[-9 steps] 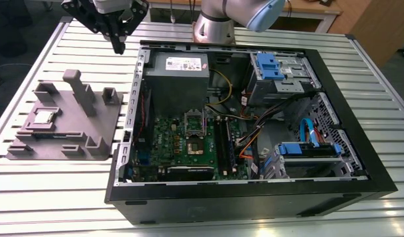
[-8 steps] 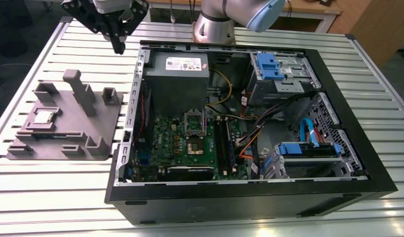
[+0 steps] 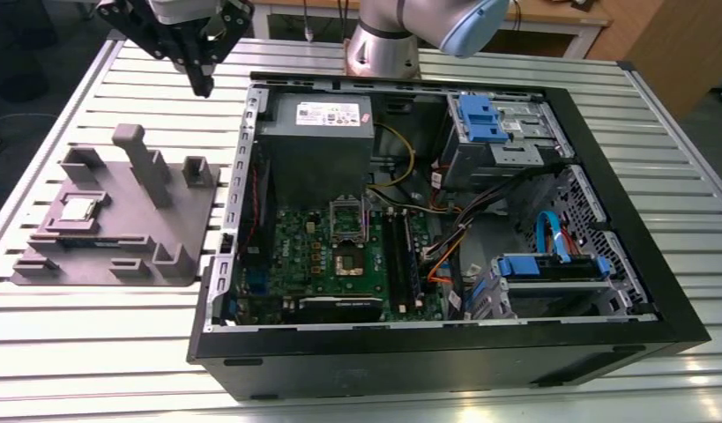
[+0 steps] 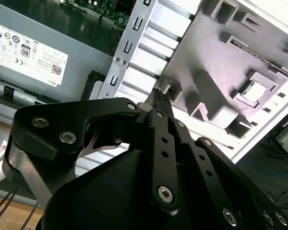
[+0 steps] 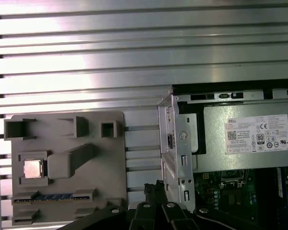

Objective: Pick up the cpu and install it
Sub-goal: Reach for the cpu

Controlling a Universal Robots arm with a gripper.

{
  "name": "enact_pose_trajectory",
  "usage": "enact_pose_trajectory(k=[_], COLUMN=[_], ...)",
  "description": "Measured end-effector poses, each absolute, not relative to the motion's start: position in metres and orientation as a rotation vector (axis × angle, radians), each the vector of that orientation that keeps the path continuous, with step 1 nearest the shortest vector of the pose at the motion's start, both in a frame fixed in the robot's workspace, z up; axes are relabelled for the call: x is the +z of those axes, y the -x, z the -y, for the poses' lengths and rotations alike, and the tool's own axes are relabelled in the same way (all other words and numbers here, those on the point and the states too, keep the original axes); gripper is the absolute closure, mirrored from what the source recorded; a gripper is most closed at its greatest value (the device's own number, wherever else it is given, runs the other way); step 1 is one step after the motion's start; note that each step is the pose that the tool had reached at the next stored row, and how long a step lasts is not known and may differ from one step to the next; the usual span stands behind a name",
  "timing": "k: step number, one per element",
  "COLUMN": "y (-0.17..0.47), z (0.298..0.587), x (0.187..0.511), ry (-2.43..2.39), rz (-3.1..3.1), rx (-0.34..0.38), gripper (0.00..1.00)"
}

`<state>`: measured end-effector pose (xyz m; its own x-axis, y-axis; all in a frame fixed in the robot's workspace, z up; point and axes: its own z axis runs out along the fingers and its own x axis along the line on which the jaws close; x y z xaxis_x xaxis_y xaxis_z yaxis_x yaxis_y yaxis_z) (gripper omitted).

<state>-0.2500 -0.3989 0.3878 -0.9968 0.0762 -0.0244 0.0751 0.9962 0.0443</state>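
Claw (image 3: 202, 86) pressed together, empty, over tabletop (image 3: 102, 352) beside open PC case (image 3: 455, 357). cpu (image 3: 78, 209) sits in grey fixture (image 3: 187, 220), well apart.

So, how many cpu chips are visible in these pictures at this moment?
1. The cpu lies in a square recess of the grey holder, on the exterior view's left of the open computer case. Another could be hidden inside the case.
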Motion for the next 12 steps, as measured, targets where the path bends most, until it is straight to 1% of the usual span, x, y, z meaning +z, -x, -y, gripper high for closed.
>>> enact_pose_trajectory(k=[12], y=[0.2576], z=[0.3989], x=[0.3877], ry=[-0.118], rz=[-3.112], rx=[0.068], gripper=[0.90])
